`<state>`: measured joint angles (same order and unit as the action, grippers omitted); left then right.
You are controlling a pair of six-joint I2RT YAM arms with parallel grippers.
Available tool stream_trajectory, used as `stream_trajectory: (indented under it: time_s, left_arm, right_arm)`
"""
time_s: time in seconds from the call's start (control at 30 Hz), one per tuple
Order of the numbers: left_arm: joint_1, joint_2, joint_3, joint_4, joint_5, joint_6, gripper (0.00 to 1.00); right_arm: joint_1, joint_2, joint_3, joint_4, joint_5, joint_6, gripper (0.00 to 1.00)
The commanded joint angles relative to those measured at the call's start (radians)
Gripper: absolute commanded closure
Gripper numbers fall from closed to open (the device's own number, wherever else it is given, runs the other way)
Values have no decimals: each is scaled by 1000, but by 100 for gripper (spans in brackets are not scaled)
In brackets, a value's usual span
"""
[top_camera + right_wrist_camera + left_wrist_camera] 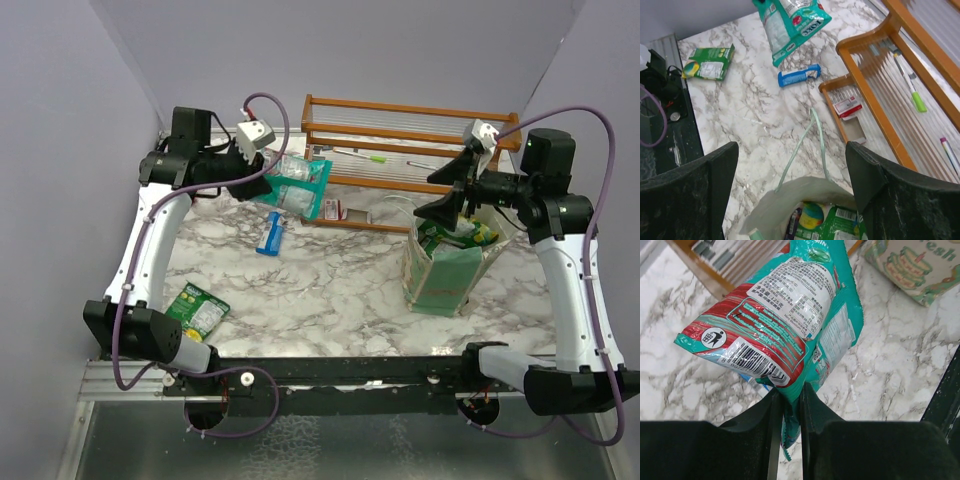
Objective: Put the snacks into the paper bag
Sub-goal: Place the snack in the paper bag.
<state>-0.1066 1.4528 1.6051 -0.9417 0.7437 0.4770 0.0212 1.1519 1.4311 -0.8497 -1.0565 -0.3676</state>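
A brown wooden slatted rack (400, 107) stands at the far side of the white-and-grey marbled table (320, 290), a white pen with a green end (362, 155) lies across its slats, and plain lilac walls (400, 40) enclose the table.

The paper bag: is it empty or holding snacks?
Not empty: the paper bag stands upright, green-and-yellow packets visible inside.
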Motion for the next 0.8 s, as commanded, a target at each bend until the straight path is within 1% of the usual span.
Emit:
stream_trajectory:
  time_s: [0.0, 0.2, 0.3, 0.43, 0.63, 0.77]
  left_arm:
    - [-102, -6, 144, 31, -11, -74, 100]
    - [-255, 74, 338, 46, -56, -128, 100]
    - [-320, 115, 430, 66, -78, -153, 100]
    - [-412, 176, 549, 87, -126, -187, 100]
    - [-493, 192, 566, 163, -154, -230, 100]
    - [-535, 186, 554, 191, -157, -253, 100]
  right_arm:
    - [17, 15, -4, 161, -59, 92, 12]
    - [23, 29, -26, 291, -105, 192, 11]
    - [25, 27, -24, 319, -114, 212, 10]
    - [25, 11, -43, 390, -67, 305, 8]
    - [23, -16, -75, 468, 6, 437, 8]
    - [17, -32, -104, 528, -5, 512, 11]
